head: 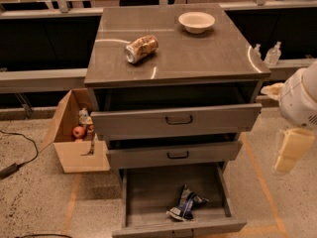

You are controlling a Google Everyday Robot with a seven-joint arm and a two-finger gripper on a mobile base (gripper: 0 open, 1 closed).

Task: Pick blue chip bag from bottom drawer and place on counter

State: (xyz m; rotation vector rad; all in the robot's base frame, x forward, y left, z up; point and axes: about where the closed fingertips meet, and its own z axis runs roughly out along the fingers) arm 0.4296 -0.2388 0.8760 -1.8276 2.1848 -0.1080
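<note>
The blue chip bag [185, 205] lies crumpled on the floor of the open bottom drawer [148, 192], near the drawer's front panel and right of its middle. The counter [198, 53] is the grey metal cabinet top above the drawers. My gripper [292, 150] hangs at the right edge of the view, below my white arm [302, 98]. It is beside the cabinet at about the height of the middle drawer, above and to the right of the bag and well apart from it. It holds nothing that I can see.
A dented gold-brown can [141, 48] and a white bowl [196, 22] sit on the counter. The top drawer [178, 120] and the middle drawer [176, 155] stand partly open above the bottom one. A cardboard box [74, 133] with items stands on the floor at the left.
</note>
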